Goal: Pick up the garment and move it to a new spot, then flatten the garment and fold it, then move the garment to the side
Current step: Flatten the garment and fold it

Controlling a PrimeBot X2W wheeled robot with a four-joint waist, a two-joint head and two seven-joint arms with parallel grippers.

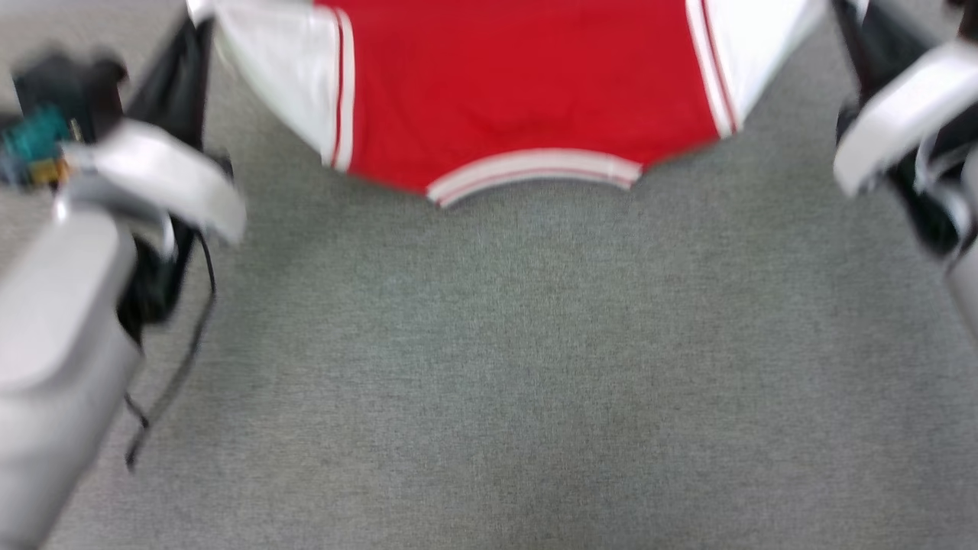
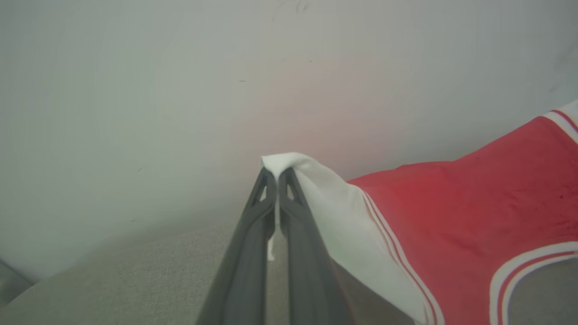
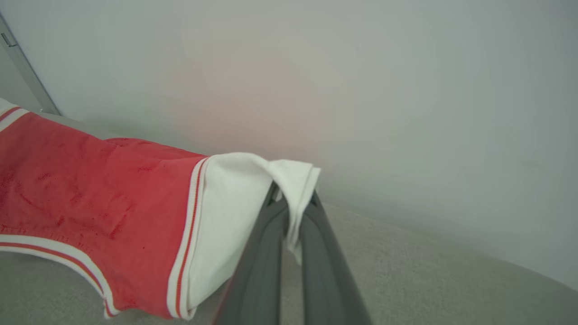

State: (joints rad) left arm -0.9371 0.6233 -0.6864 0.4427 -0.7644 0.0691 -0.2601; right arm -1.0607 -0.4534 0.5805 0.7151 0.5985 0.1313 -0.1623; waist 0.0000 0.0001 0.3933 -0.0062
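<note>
The red jersey-style T-shirt with white short sleeves and red-and-white striped trim (image 1: 519, 92) hangs above the grey woven surface (image 1: 489, 367), stretched between the two arms. The left end effector (image 2: 276, 174) has its two dark fingers pressed together on the tip of one white sleeve. The right end effector (image 3: 292, 198) is clamped on the other sleeve, whose white cloth drapes over its fingertips.

Between the grips the red body sags. The striped neck trim is the lowest part in the head view, which is smeared, and it sits close over the grey surface. Whether it touches I cannot tell. The hem runs off the top of that view, so I cannot say whether the far part of the shirt rests on the grey surface or hangs free. The side facing the head camera is plain red, with no lettering on the part in sight. Past the far edge of the grey surface, both wrist views show a plain white wall (image 2: 180, 90).

By my reading, the task is in its first step: the garment is picked up and gripped at both sleeves, but not yet set down in a new spot. Laying it down, flattening, folding and the last move to the side all appear still to be done, as no fold is visible.
</note>
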